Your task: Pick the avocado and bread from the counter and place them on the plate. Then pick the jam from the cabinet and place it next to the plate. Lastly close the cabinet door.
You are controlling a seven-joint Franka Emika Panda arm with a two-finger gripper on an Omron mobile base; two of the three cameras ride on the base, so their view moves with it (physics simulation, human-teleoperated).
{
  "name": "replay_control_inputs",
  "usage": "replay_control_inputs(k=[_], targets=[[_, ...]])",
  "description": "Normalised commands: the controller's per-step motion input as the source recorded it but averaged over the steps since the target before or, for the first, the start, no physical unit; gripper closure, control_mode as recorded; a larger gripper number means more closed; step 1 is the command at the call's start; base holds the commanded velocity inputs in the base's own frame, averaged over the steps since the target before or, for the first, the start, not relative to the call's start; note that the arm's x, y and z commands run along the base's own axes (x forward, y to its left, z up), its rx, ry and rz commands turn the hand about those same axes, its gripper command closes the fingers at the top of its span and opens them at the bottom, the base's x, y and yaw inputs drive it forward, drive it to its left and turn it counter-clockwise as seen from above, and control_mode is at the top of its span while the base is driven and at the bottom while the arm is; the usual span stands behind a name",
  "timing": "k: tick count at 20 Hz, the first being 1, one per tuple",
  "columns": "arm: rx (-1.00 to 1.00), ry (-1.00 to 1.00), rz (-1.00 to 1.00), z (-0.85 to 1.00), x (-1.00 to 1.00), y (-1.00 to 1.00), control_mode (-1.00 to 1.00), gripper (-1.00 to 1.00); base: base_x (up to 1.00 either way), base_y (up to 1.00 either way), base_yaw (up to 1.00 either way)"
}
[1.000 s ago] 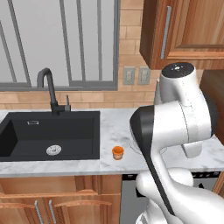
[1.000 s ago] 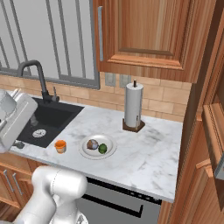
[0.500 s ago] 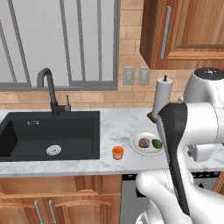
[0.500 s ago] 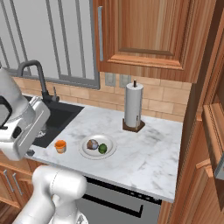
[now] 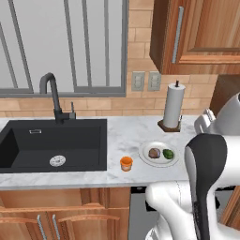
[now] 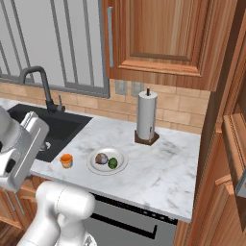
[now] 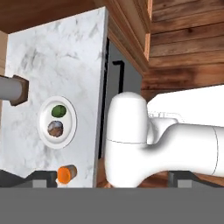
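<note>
You have the avocado [image 6: 112, 163] and bread [image 6: 101, 158] sharing the plate [image 6: 120, 168], jam [image 6: 66, 160] just beside it at nine o'clock — those steps look finished. The gripper, probably empty, stands wide open, so the cabinet [image 6: 230, 158] door remains.

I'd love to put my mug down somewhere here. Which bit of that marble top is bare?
The widest bare stretch of counter lies right of the plate, in front of the paper towel roll, reaching the tall cabinet. It is tighter between the sink and plate, where the jam stands.
</note>
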Motion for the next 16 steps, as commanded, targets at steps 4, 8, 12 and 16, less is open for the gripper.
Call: replay_control_inputs(k=[4,8,12,16], targets=[[0.0,-0.1,0.0,0.04,-0.17,0.0,-1.0,-1.0,0.0,0.0,0.0],[0.0,-0.13,0.0,0.0,-0.28,-0.05,-1.0,-1.0,0.0,0.0,0.0],[0.0,0.0,0.0,0.0,0.0,0.0,1.0,-1.0,-0.44,-0.01,0.0],[0.0,0.0,0.0,0.0,0.0,0.0,1.0,-1.0,-0.51,0.0,0.0]])
